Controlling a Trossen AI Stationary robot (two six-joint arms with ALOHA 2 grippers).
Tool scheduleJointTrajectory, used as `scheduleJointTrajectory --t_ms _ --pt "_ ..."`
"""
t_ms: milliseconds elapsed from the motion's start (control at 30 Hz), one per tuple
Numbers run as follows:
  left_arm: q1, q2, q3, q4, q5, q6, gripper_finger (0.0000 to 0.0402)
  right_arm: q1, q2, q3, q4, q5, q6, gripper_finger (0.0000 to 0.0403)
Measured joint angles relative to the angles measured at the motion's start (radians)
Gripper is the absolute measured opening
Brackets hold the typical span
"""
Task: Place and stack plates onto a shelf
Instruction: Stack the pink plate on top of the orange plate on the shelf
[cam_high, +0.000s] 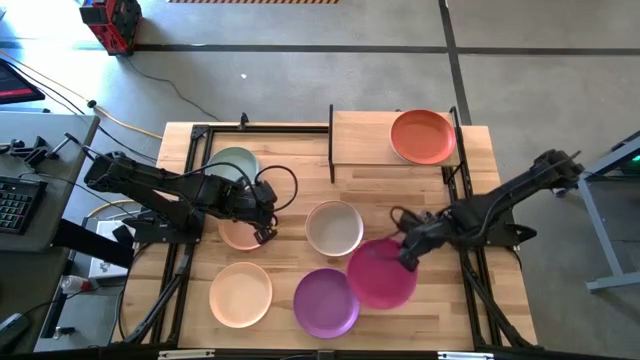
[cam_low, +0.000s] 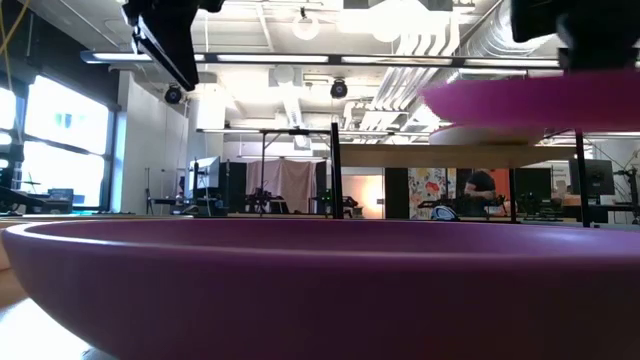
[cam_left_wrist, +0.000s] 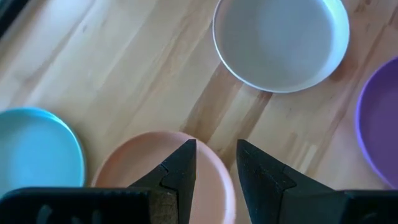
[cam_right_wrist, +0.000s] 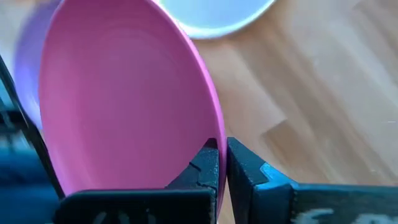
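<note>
- Right gripper (cam_high: 407, 256) pinches the rim of the magenta plate (cam_high: 383, 272), lifted above the table (cam_high: 470, 300).
- Left gripper (cam_high: 265, 236) hovers with fingers apart over the peach plate (cam_high: 236, 235).
- Terracotta plate (cam_high: 422, 136) lies on the shelf (cam_high: 360, 138).

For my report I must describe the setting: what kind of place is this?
Probably a robotics lab or workshop in an industrial hall. The low view shows exposed ceiling ducts and a person at a far workstation; the high view shows bare concrete floor around the wooden table.
</note>
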Motion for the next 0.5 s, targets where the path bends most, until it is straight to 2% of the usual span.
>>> scheduleJointTrajectory --t_ms 333,500 --pt "0.000 0.000 0.000 0.000 -0.034 0.105 0.0104 -0.179 -0.112 0.018 -0.003 0.017 0.069 0.0000" --pt "0.000 0.000 0.000 0.000 -0.034 0.110 0.0104 -0.287 -0.141 0.103 -0.043 0.093 0.046 0.0000"
